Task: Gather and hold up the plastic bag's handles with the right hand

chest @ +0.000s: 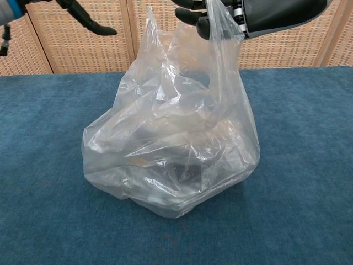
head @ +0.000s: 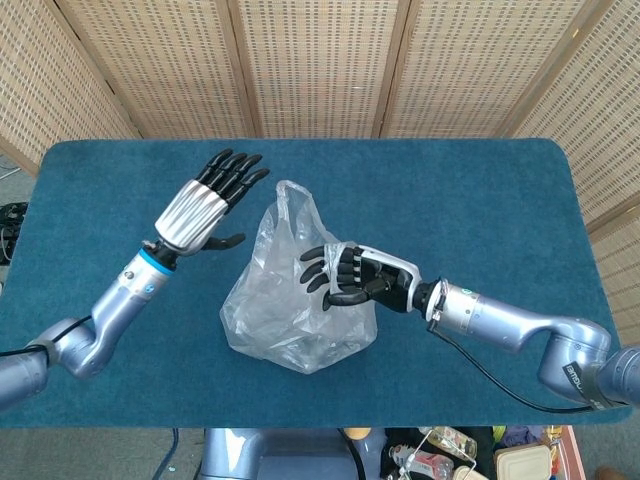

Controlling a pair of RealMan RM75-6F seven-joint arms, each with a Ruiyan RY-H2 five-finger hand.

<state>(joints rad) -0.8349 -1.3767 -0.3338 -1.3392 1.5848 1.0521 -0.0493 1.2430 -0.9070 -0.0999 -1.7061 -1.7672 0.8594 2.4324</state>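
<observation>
**A:** Where is the plastic bag (head: 295,300)?

**B:** It sits around the middle of the blue table (head: 470,200), bulging and crumpled, with dark shapes inside that I cannot make out through the film. In the chest view the plastic bag (chest: 171,149) stands upright, its top drawn upward into two peaks.

**A:** And the handles?

**B:** One handle (chest: 223,33) is looped over the right robot hand (head: 345,272), hanging from its fingers (chest: 190,15) as a taut strip down to the bag's body. The other handle (head: 292,205) stands free on the far side, a thin loop poking up toward the screen, touched by nothing.

**A:** So the right robot hand is grasping?

**B:** It carries that one loop across its fingers, which are spread and only slightly curled, reaching over the bag from the right. The strap wraps across the palm in the head view.

**A:** What about the left robot hand (head: 205,205)?

**B:** Released, fingers extended and apart, holding nothing. It hovers above the table just left of the bag's free handle, not touching the plastic. In the chest view its blue-banded wrist and dark thumb show at the upper left.

**A:** Anything behind?

**B:** A woven screen (head: 320,60) runs along the table's far edge.
</observation>
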